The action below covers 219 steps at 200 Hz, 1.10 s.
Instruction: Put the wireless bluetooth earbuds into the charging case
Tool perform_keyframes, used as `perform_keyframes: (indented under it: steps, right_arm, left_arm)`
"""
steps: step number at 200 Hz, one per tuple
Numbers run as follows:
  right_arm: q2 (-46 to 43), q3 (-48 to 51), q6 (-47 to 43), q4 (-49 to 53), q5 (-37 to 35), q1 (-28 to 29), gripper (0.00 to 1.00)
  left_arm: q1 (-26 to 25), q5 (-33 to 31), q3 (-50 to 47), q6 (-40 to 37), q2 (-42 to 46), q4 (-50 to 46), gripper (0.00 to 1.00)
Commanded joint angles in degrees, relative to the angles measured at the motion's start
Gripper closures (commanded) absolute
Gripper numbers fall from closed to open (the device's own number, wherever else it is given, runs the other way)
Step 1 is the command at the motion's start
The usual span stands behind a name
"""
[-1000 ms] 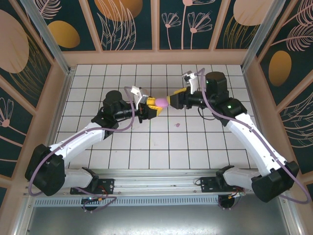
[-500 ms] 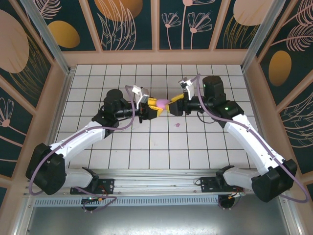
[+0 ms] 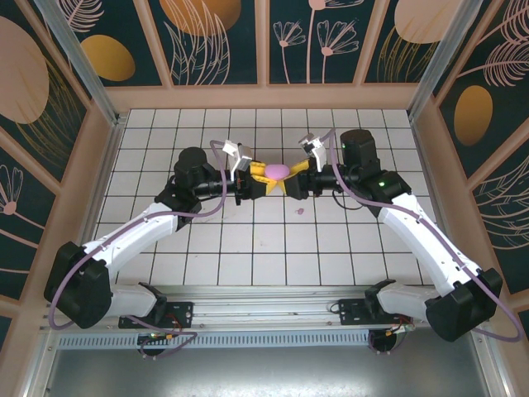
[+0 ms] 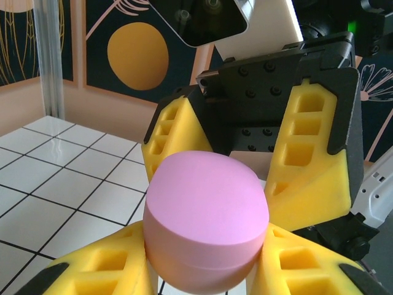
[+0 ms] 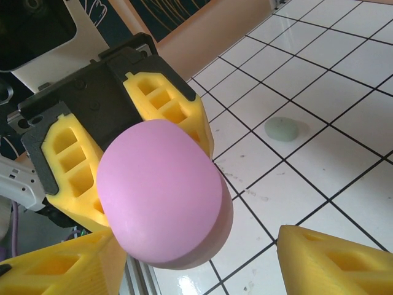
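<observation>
Two grippers faced each other across the pink case (image 4: 206, 209), which was raised off the tiles: left gripper (image 3: 260, 180) clenched on it, right gripper (image 3: 294, 180) spread open around it. A purple earbud (image 3: 299, 212) and a mint case (image 5: 282, 129) lay on tiles near the case. Best practice, judged: keep the case steady and level while the lid is opened.

White tiled floor (image 3: 248, 244), dark floral wall panels (image 3: 240, 50), wooden frame (image 3: 264, 97)
</observation>
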State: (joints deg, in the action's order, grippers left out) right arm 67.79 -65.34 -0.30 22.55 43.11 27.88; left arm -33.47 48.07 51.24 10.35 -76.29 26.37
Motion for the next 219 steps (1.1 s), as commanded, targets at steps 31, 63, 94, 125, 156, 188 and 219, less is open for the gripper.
perform_keyframes:
  steps: [31,63,94,125,156,188,219]
  right_arm:
    - [0.91,-1.42,3.59,-3.04,-6.75,0.17,0.35]
    - [1.03,-2.90,7.94,-4.64,-8.65,-0.81,0.35]
    - [1.20,-3.64,11.17,-6.07,-9.85,-1.24,0.36]
    - [1.66,-4.47,12.63,-6.38,-10.31,-1.25,0.36]
    - [2.14,-4.26,13.74,-7.03,-11.11,-1.27,0.36]
    - [3.16,-4.41,15.46,-6.73,-11.03,-1.26,0.36]
    - [2.24,-4.01,17.36,-6.77,-10.23,-1.35,0.36]
  left_arm:
    - [0.08,2.51,0.53,1.69,-0.52,1.92,0.71]
    - [0.13,2.48,-0.53,1.93,-0.35,2.46,0.71]
    - [0.11,2.58,-1.20,2.04,-0.35,2.92,0.72]
    - [0.08,2.73,-1.23,2.04,-0.57,2.99,0.72]
    - [0.14,2.73,-1.56,2.13,-0.45,3.49,0.72]
    - [0.08,1.89,-2.07,2.00,0.01,3.45,0.72]
    - [0.08,-1.54,-3.82,0.86,1.09,2.71,0.71]
